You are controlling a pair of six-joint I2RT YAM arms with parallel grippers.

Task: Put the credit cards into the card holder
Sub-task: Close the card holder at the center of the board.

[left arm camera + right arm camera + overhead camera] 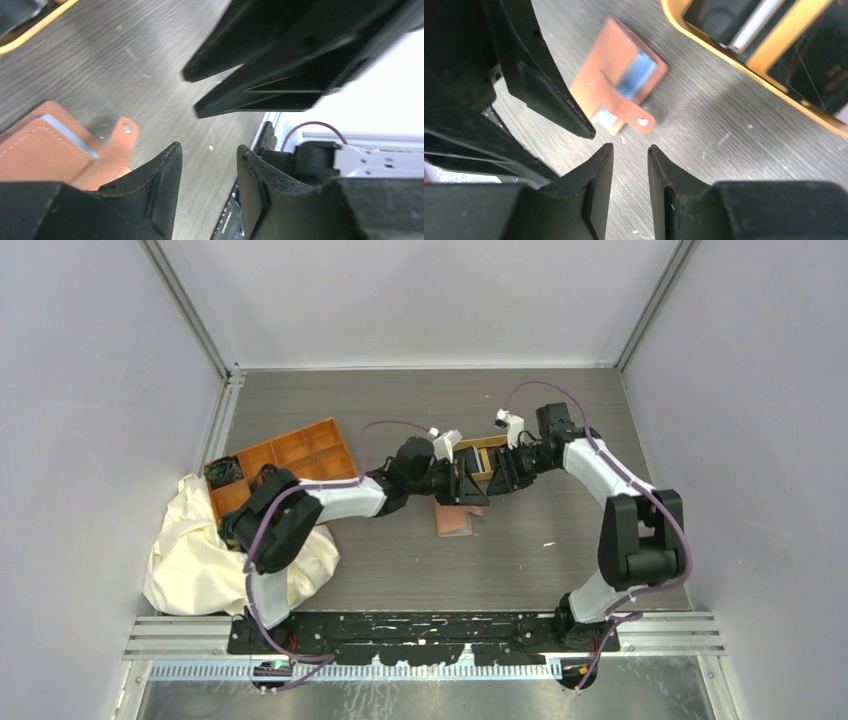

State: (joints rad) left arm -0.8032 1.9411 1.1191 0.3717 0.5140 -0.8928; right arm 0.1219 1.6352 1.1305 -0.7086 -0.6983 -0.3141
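Note:
The card holder (455, 521), a pinkish-brown wallet, lies flat on the table in the middle. In the right wrist view the card holder (616, 85) shows bluish pockets and a snap tab. It also appears at the left in the left wrist view (45, 152). Black credit cards (816, 65) lie in the tan-rimmed tray (729, 57) behind it. My left gripper (210, 150) is open and empty, hovering just right of the wallet. My right gripper (630, 148) is open and empty too, well above the table near the snap tab. The two grippers (465, 485) (497, 478) face each other closely.
An orange compartment tray (290, 455) stands at the left with a small dark item in one cell. A cream cloth (195, 550) lies bunched at the near left. The tan-rimmed tray (482, 445) sits right behind both grippers.

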